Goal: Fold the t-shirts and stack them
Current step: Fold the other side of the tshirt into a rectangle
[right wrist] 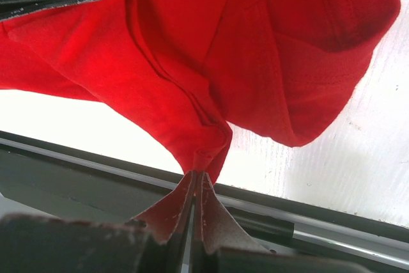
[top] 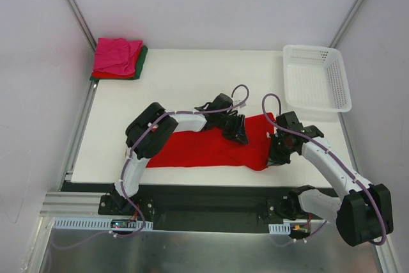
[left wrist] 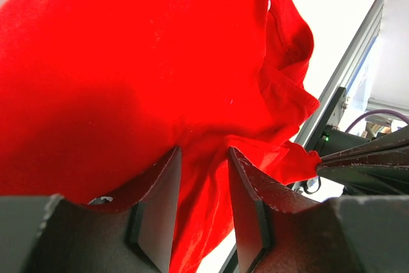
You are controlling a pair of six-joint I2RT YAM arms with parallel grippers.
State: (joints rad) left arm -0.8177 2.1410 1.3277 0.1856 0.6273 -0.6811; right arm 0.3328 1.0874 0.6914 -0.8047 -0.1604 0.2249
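A large bright red t-shirt (top: 204,148) lies bunched along the table's front edge. My left gripper (top: 235,133) sits over its right-middle part. In the left wrist view a fold of the red cloth (left wrist: 128,62) fills the gap between the left gripper's (left wrist: 203,151) fingers, which are part open. My right gripper (top: 276,151) is at the shirt's right end, near the table's front edge. In the right wrist view its jaws (right wrist: 199,174) are pressed together on a pinched edge of the t-shirt (right wrist: 255,49), which hangs lifted off the table.
A folded stack of t-shirts (top: 118,57) sits at the far left corner, magenta on top, red and dark green beneath. A white lattice basket (top: 316,78) stands at the far right. The white table (top: 192,81) ends in a dark rail at the front.
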